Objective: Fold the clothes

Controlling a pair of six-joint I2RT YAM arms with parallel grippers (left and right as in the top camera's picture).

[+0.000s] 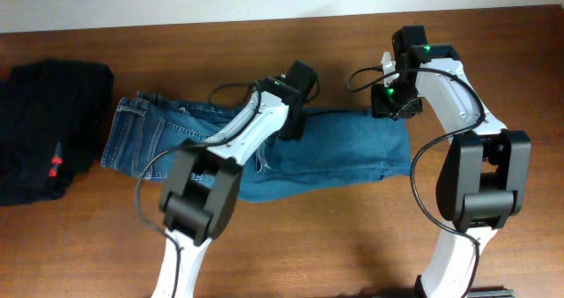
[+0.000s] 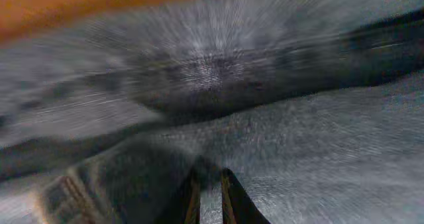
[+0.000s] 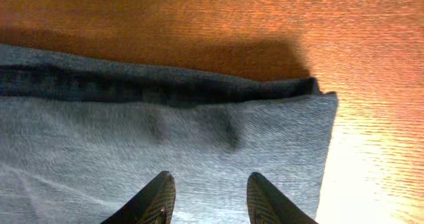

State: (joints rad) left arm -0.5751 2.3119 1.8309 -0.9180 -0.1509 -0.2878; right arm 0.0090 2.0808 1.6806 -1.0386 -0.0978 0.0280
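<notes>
The medium-blue jeans [image 1: 352, 152] lie lengthwise across the table, waistband and back pockets at the left and the fold of the legs at the right. My left gripper [image 1: 297, 115] is at the far edge of the jeans near their middle. In the blurred left wrist view its fingers [image 2: 210, 187] are nearly together with a strip of denim [image 2: 318, 151] between them. My right gripper [image 1: 394, 107] is over the far right corner of the legs. Its fingers [image 3: 209, 187] are open just above the denim [image 3: 199, 124], close to the fold of the legs.
A black garment [image 1: 44, 130] with a small red tag [image 1: 55, 164] lies at the left end of the wooden table [image 1: 291, 245]. Bare wood [image 3: 199, 25] shows beyond and to the right of the jeans.
</notes>
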